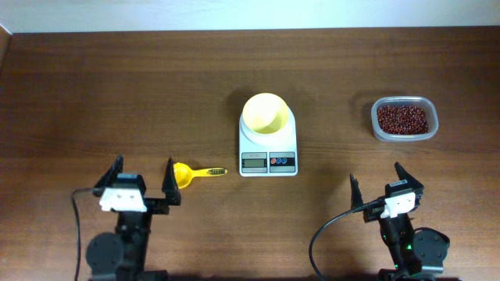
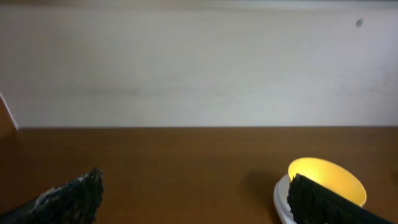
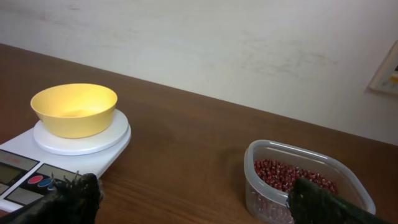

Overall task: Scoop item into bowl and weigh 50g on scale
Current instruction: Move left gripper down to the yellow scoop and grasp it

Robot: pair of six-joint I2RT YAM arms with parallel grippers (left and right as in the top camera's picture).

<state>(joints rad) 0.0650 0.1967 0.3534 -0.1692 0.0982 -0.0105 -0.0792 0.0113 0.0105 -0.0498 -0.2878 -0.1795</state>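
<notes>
The pale-yellow bowl (image 1: 266,114) stands empty on the white scale (image 1: 268,152) at the table's middle; both also show in the right wrist view, bowl (image 3: 74,109) on scale (image 3: 31,158). The red-brown beans (image 1: 402,119) fill a clear container (image 1: 404,135) at the right, also in the right wrist view (image 3: 280,176). My left gripper (image 1: 143,179) is open and empty at the front left, its right finger just left of the yellow scoop (image 1: 191,172). My right gripper (image 1: 379,180) is open and empty at the front right. The left wrist view shows the bowl (image 2: 326,178) past its right finger.
The yellow scoop with its handle lies flat, left of the scale. A pale wall rises behind the table's far edge (image 2: 199,127). Cables trail from both arm bases at the front edge.
</notes>
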